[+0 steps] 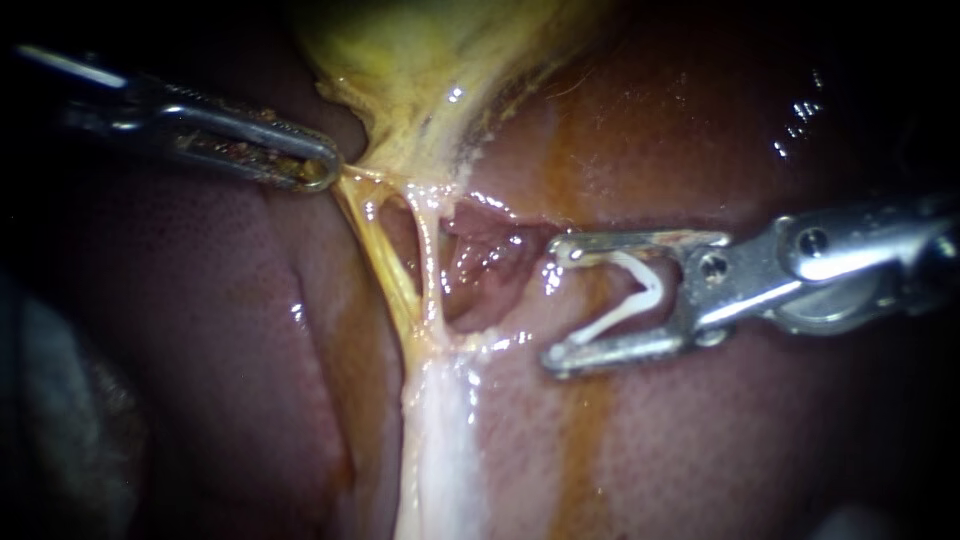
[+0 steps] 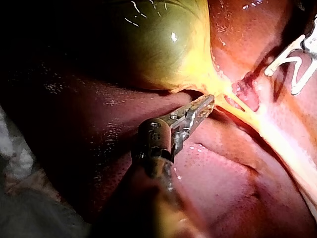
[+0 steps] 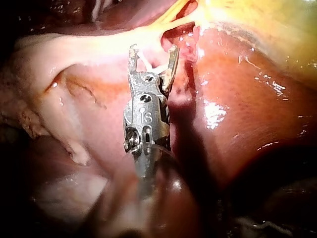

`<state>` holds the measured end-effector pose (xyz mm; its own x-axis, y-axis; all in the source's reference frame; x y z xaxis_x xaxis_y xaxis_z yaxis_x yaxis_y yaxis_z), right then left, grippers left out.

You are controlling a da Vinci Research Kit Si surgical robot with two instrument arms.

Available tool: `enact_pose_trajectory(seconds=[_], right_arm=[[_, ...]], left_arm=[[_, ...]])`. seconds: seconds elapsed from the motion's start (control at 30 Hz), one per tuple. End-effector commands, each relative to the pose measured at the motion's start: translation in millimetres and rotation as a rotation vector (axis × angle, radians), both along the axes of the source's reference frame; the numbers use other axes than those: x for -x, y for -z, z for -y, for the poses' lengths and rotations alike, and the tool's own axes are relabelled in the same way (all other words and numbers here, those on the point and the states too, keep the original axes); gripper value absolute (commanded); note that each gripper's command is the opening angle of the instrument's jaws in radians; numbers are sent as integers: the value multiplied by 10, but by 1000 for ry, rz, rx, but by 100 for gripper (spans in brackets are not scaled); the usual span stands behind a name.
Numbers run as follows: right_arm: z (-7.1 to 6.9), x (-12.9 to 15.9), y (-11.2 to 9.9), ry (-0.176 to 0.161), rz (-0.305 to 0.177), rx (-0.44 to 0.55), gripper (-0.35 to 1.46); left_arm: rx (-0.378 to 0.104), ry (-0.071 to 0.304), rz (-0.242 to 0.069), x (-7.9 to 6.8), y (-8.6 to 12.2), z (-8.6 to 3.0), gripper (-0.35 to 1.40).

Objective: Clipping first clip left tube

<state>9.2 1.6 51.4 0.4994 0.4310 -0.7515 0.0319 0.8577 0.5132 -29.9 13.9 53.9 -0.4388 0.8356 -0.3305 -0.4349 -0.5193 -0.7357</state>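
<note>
The yellow gallbladder (image 1: 430, 70) narrows into two thin tubes that meet lower down: the left tube (image 1: 385, 262) and the right tube (image 1: 431, 250). My left instrument (image 1: 318, 168) comes in from the upper left, its jaws shut on the gallbladder's neck, which it holds taut; the left wrist view shows the same grip (image 2: 207, 103). My right instrument (image 1: 557, 303) comes in from the right. Its jaws stand wide apart with a white V-shaped clip (image 1: 640, 290) seated between them. Its tips lie right of both tubes and touch neither. In the right wrist view, the clip (image 3: 148, 62) points at the tubes.
Reddish-brown liver (image 1: 700, 440) lies under and around everything. A raw pink pocket (image 1: 490, 270) opens between the tubes and the right instrument's tips. Pale whitish tissue (image 1: 440, 440) runs down from where the tubes join.
</note>
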Motion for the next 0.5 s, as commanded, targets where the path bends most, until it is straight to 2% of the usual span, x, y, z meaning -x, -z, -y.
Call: enact_pose_trajectory(seconds=[0.03, 0.3, 0.5], right_arm=[[0, -4, 0, -8, 2, -13, 50], [2, -36, -7, -70, -3, -139, 50], [1, -56, -11, -97, -11, -200, 50]], left_arm=[[0, 0, -1, 0, -1, 0, -35], [1, 1, -1, 2, -2, 1, -35], [1, 2, -2, 2, -2, 1, -35]])
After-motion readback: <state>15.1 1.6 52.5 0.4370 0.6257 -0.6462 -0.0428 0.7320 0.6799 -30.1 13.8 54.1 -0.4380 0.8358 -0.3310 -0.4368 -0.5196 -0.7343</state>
